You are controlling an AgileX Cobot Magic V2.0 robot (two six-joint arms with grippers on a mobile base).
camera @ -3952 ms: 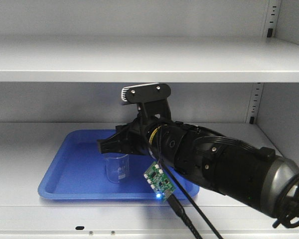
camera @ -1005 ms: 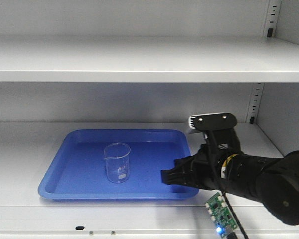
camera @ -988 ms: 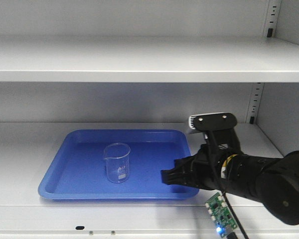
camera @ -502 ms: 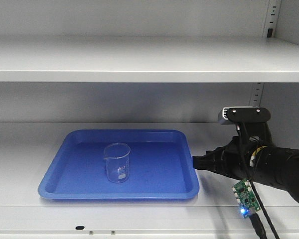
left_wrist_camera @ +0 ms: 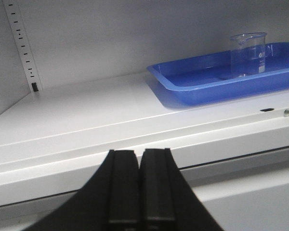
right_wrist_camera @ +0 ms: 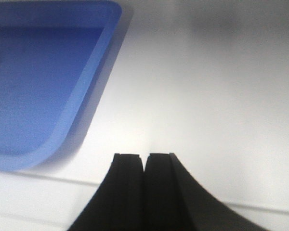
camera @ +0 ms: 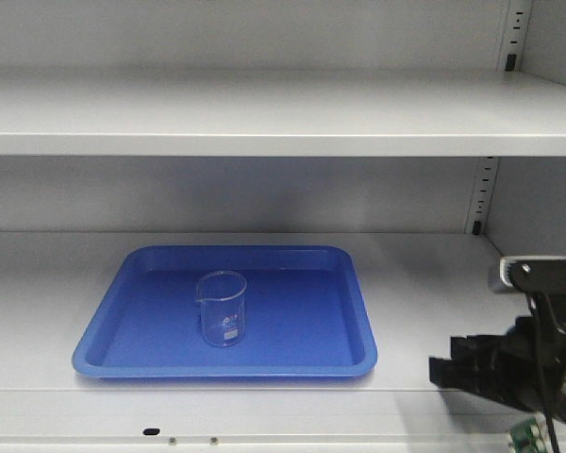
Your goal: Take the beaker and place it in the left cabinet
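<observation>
The beaker (camera: 221, 308), a small clear glass cylinder with a spout, stands upright and alone in the blue tray (camera: 123, 349) on the left cabinet's lower shelf (camera: 38, 283). My right gripper (camera: 434, 370) sits low at the right, off the tray and well apart from the beaker. The right wrist view shows this right gripper (right_wrist_camera: 144, 155) shut and empty over bare shelf, with the tray's corner (right_wrist_camera: 43, 82) to its left. My left gripper (left_wrist_camera: 139, 151) is shut and empty below the shelf's front edge, and the beaker (left_wrist_camera: 248, 54) stands far to its right.
An upper shelf (camera: 264, 118) spans the cabinet above the tray. Slotted uprights (camera: 486, 193) run up the back corners, and one upright (left_wrist_camera: 21, 48) shows in the left wrist view. The shelf's front lip (left_wrist_camera: 135, 149) lies just ahead of the left gripper.
My right gripper was around the beaker on the tray, then drew away to the right and downward, off the tray. The beaker stays standing where it was.
</observation>
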